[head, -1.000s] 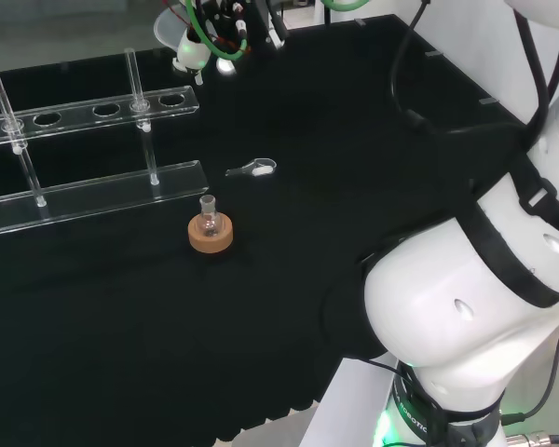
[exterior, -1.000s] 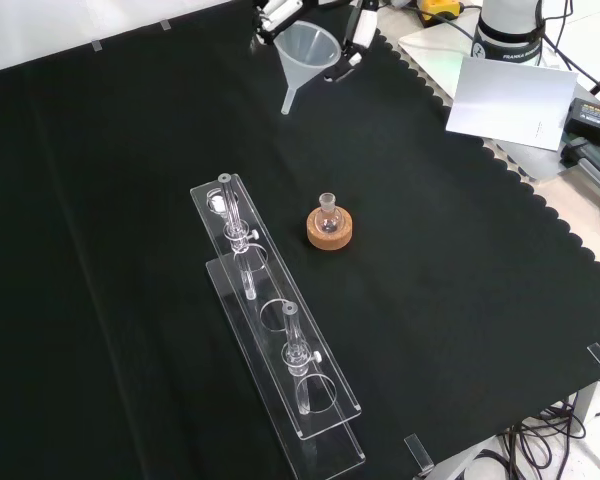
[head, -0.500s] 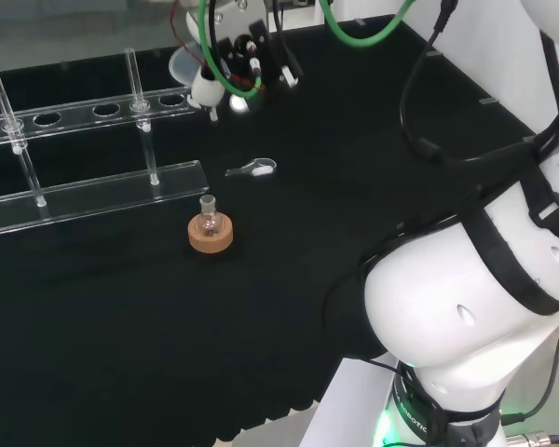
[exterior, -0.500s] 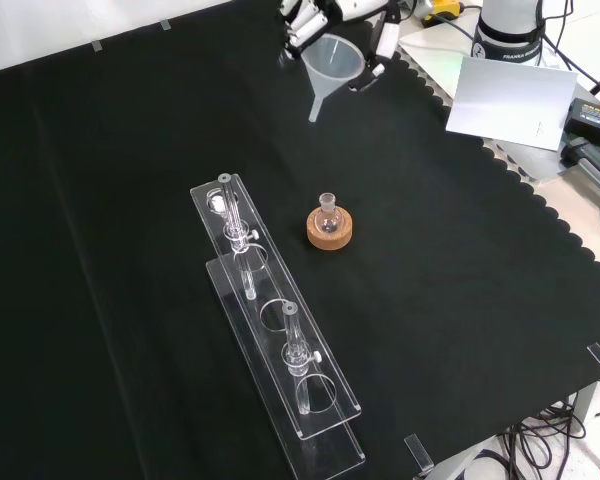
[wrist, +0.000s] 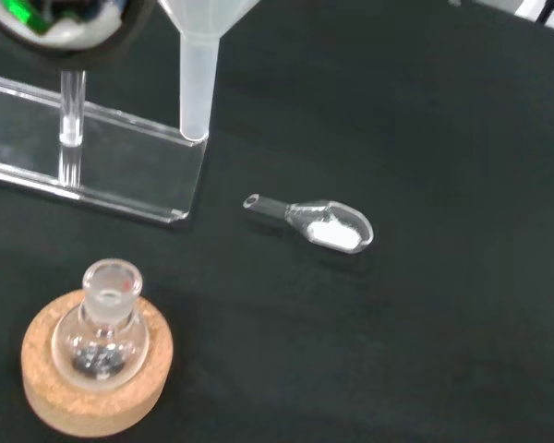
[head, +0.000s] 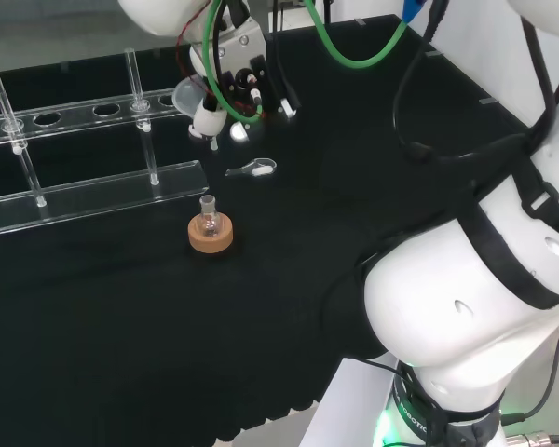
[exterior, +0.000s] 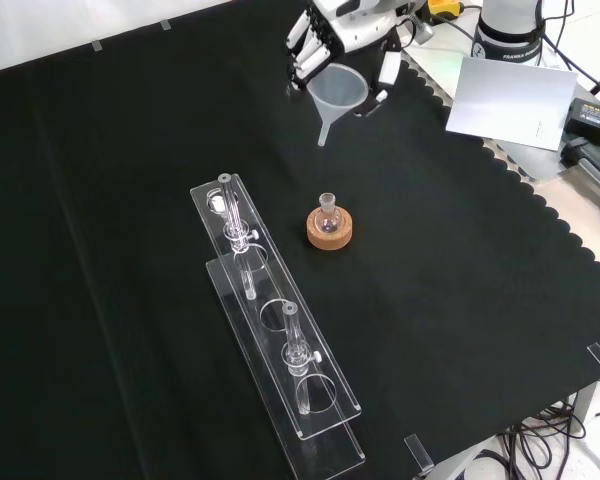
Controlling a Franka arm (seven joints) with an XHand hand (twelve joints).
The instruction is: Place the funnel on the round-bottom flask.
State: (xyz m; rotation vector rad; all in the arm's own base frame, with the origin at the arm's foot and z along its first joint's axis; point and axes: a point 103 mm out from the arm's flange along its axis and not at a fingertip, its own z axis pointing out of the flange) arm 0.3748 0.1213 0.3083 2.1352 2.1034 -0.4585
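Overhead: clear plastic funnel (exterior: 338,95) held in the air, wide mouth up, spout straight down. Fingers (exterior: 302,50) of the hand (exterior: 352,30) curled round the rim, thumb on the opposite side, so shut on the funnel. In the front view, well above and slightly right of the flask, not over it. In the wrist view, spout (wrist: 195,92) close up, tip pointing down toward the end of the rack's base plate.

Below: small round-bottom flask (exterior: 327,215), upright, neck open, seated in a cork ring (exterior: 331,229) on the surface (exterior: 460,260), black cloth. Something dark and grainy at the bottom of the bulb in the wrist view (wrist: 104,332); cannot tell what.

Nearby: small clear scoop (wrist: 319,223) lying flat on the cloth, a little white powder in its bowl, apart from both flask and rack; in the head view (head: 252,169) between hand and flask.

Farther out: clear acrylic test-tube rack (exterior: 270,330), to the left of the flask in the front view, a few glass tubes standing in its holes.

Right side of the head view: big white links of the arm (head: 466,298), green cable looping above.
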